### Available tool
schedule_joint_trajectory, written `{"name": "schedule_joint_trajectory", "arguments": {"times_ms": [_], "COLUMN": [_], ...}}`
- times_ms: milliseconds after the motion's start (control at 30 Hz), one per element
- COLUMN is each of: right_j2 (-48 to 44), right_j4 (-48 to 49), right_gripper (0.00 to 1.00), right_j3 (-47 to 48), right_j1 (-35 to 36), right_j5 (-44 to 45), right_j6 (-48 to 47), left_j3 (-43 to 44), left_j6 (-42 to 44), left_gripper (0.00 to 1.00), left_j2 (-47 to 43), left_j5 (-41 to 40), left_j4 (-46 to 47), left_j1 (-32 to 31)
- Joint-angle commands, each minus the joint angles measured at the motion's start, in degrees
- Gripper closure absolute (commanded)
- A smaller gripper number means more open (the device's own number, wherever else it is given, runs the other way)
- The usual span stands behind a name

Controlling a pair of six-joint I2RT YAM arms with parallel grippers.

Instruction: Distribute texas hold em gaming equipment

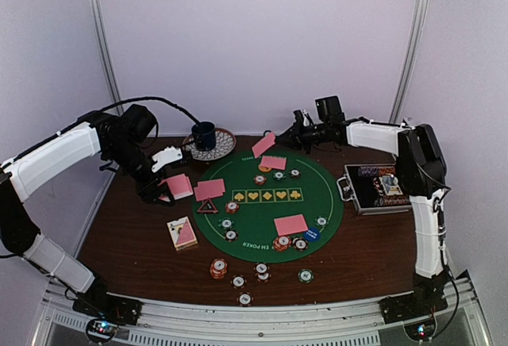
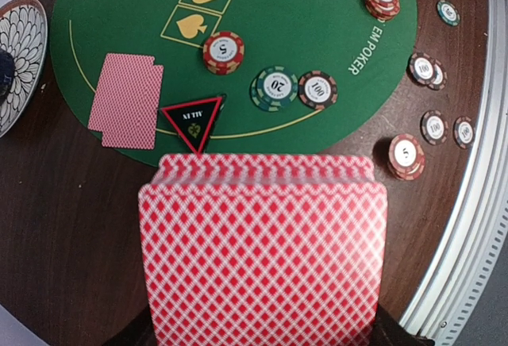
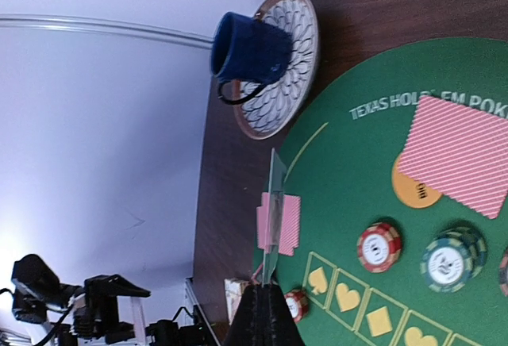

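My left gripper (image 1: pixel 168 190) is shut on a deck of pink-backed cards (image 1: pixel 179 186), held over the table's left side; the deck (image 2: pixel 262 251) fills the lower left wrist view and hides the fingers. My right gripper (image 1: pixel 286 137) is shut on a single card (image 1: pixel 263 144) above the far edge of the green poker mat (image 1: pixel 317 203); it shows edge-on (image 3: pixel 272 211) in the right wrist view. Card pairs lie on the mat at left (image 1: pixel 209 190) and near right (image 1: pixel 290 224), and one card at the far side. The red-rimmed black triangle (image 1: pixel 208 206) sits by the left pair.
A dark blue mug (image 1: pixel 204 134) stands on a patterned plate (image 1: pixel 224 148) at the back. An open chip case (image 1: pixel 377 187) is at the right and a card box (image 1: pixel 182 233) at front left. Chip stacks (image 1: pixel 218 267) sit near the front edge, a blue button (image 1: pixel 312 234) on the mat.
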Motion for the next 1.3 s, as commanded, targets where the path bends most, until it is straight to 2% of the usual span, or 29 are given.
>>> {"name": "schedule_joint_trajectory", "arguments": {"times_ms": [0,433,467,633,933,967,1100,1267], "right_j2": [5.75,14.02,14.17,12.91,6.40,5.27,-0.90,-8.82], "right_j4": [-8.16,-15.78,-16.46,-19.77,-27.25,-27.70,-25.79,-16.69], "right_gripper": [1.00,1.00,0.97,0.68,0.06,0.01,0.00,0.01], "right_j3": [4.82,15.75,16.27,17.88,18.37,17.82,11.67,1.27], "right_j1": [-0.82,-1.40,-1.40,-1.32,0.82,1.42,4.87,11.33], "right_j5": [5.80,13.16,13.51,15.32,19.94,20.26,19.33,13.40], "right_j6": [-5.67,-10.41,-10.82,-13.35,-20.12,-20.59,-19.76,-14.29], "left_j3": [1.88,1.52,1.45,1.37,1.78,1.84,1.80,1.91], "left_j6": [0.53,0.88,0.95,0.96,0.95,0.96,0.97,0.92], "left_gripper": [1.00,1.00,1.00,1.00,1.00,1.00,1.00,1.00], "left_j2": [0.38,-0.13,-0.18,-0.31,-0.06,-0.09,-0.17,-0.32], "left_j5": [0.74,0.78,0.77,1.02,1.41,1.47,1.48,1.51], "left_j4": [-0.08,-0.07,-0.14,-0.30,-0.28,-0.24,-0.26,-0.24], "left_j1": [0.34,0.34,0.34,0.34,0.34,0.34,0.34,0.34]}}
